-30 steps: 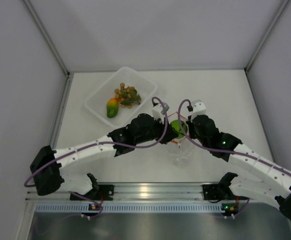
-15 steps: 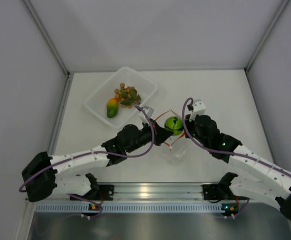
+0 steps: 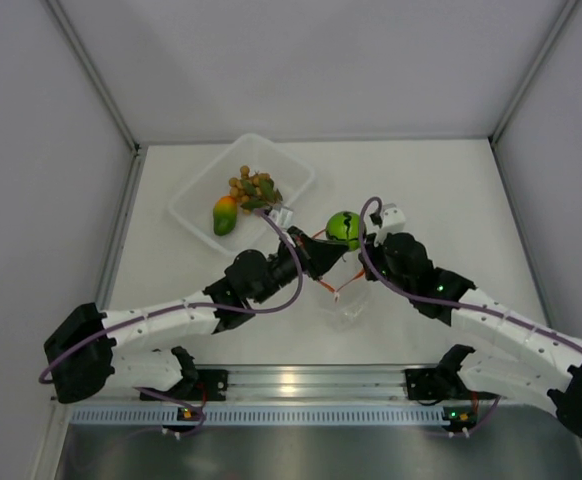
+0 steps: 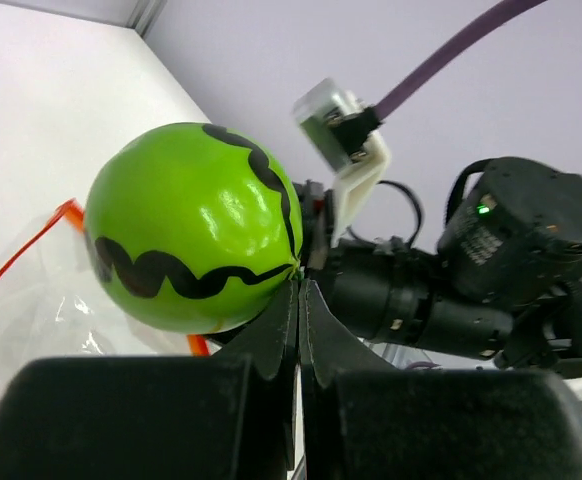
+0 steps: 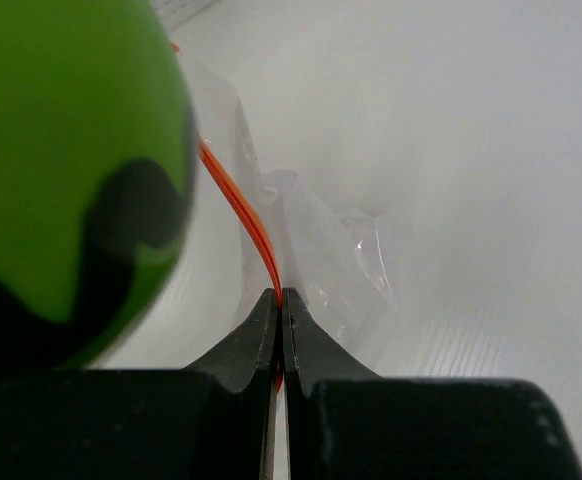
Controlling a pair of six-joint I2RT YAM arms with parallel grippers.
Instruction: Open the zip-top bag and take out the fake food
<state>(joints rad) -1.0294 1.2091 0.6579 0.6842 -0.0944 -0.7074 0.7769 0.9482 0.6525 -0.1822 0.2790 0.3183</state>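
Two robot arms meet over the counter (image 3: 451,200) with the job nearly done. The bag (image 3: 349,305) is open, its red zip strip pulled into a loop. The green ball (image 3: 344,229) sits high at the bag's mouth, between the two arms, and the slack clear film trails toward the near edge.

The right end effector (image 5: 280,300) is clenched on the zip strip, which runs straight into its closed tips. The left end effector (image 4: 299,285) is also clenched, with its tips at the upper near side of the ball. It pinches the ball, and the strip passes out of sight under the ball in the left wrist view.

Two of the three toy pieces are out of the bag. The mango (image 3: 225,215) and the brown cluster (image 3: 253,190) lie side by side in the clear tray (image 3: 203,180) at the far left, well apart from the bag.

The ball looks all but free, and the film below it appears empty. What seems left is to lift the ball clear of the strip and set it down, most likely with the others in the tray, and then to let go of the bag.
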